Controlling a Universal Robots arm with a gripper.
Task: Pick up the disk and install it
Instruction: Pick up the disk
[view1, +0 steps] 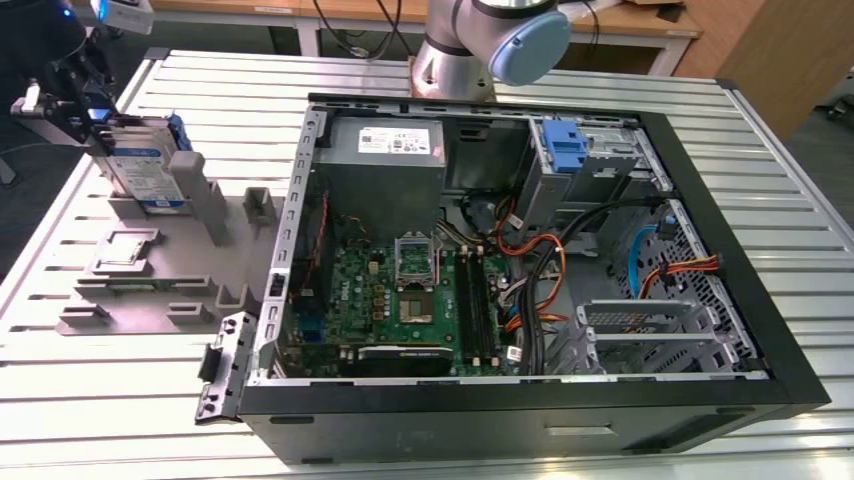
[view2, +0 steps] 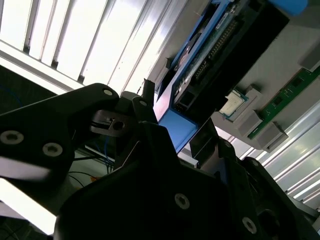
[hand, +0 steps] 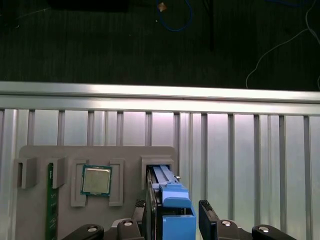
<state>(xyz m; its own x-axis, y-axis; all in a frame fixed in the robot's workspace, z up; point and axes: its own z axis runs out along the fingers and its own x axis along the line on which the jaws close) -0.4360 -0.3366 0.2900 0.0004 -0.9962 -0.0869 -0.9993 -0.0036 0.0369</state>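
Two fingers (hand: 207, 217) of the pincer (hand: 178, 212) stand on either side of the disk (hand: 172, 194) in the first wrist view. One is close against its face and the other has a clear gap, so the pincer reads as open and straddling, not yet clamped. The disk stands on its edge in a slot of the grey holder (view1: 147, 290), which lies on the slatted metal surface (view1: 214, 90) toward the exterior view's left. Set upright like that, both flat faces and the blue carrier frame are free, which looks meant to let the fingers come down over it from above. In the exterior view the pincer (view1: 80, 100) hangs at the disk's (view1: 140, 165) upper end, with the labelled face turned toward the camera. The second wrist view looks along the fingers, with the blue carrier end of the disk (view2: 175, 127) lying between them. Other pockets of the holder keep a processor chip (hand: 96, 180) and a green memory stick (hand: 49, 200), each apart from the disk. The computer case (view1: 534, 420) lies on its side just beside the holder, with its open side up. That leaves the motherboard (view1: 400, 290) and the drive cage (view1: 574, 150) at the near right corner reachable from above. The disk has not been lifted.
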